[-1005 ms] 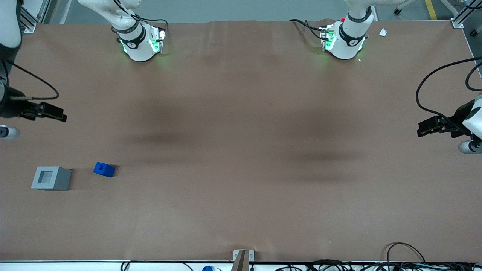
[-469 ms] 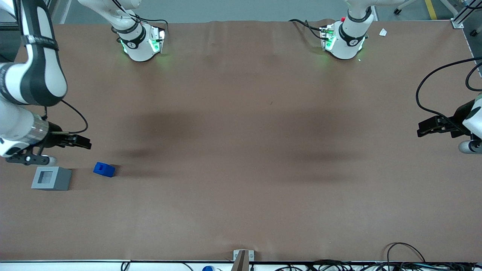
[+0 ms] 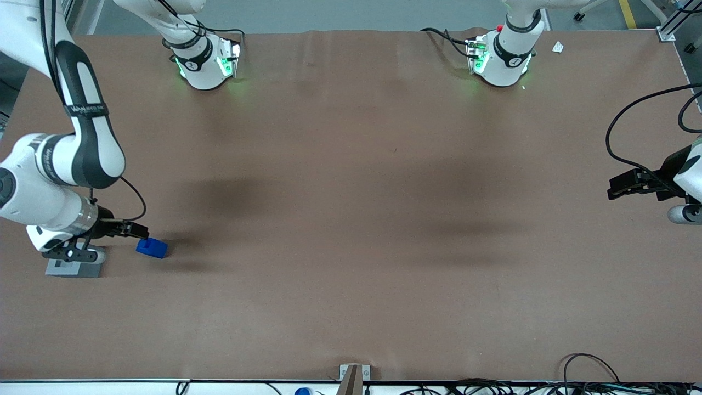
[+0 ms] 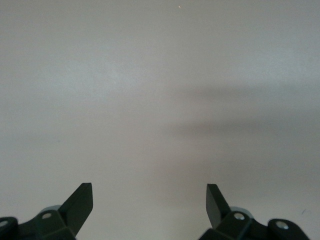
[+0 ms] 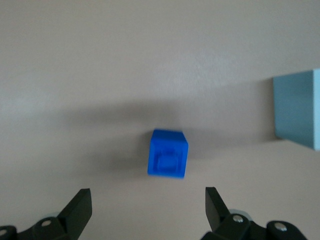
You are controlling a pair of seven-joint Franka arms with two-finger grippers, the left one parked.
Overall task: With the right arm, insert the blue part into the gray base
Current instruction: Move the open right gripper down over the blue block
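Note:
The blue part point(image 3: 152, 248) lies on the brown table, beside the gray base point(image 3: 74, 269), whose top is mostly hidden under my right arm's wrist point(image 3: 60, 227). My right gripper point(image 3: 136, 229) hangs well above the table, close to the blue part and slightly farther from the front camera than it. In the right wrist view the gripper point(image 5: 146, 197) is open and empty. The blue part point(image 5: 168, 153) sits just ahead of the fingertips point(image 5: 82, 200), between their lines and apart from them. A corner of the gray base point(image 5: 298, 110) shows beside it.
The brown table cover point(image 3: 351, 230) spreads toward the parked arm's end. Two arm bases point(image 3: 205, 63) point(image 3: 502, 57) stand along the edge farthest from the front camera. A metal bracket point(image 3: 354, 376) and cables point(image 3: 592, 378) sit at the nearest edge.
My right arm has swung in from the table's edge toward the front camera and down toward the blue part. Its wrist now covers most of the gray base. The parts have not moved.

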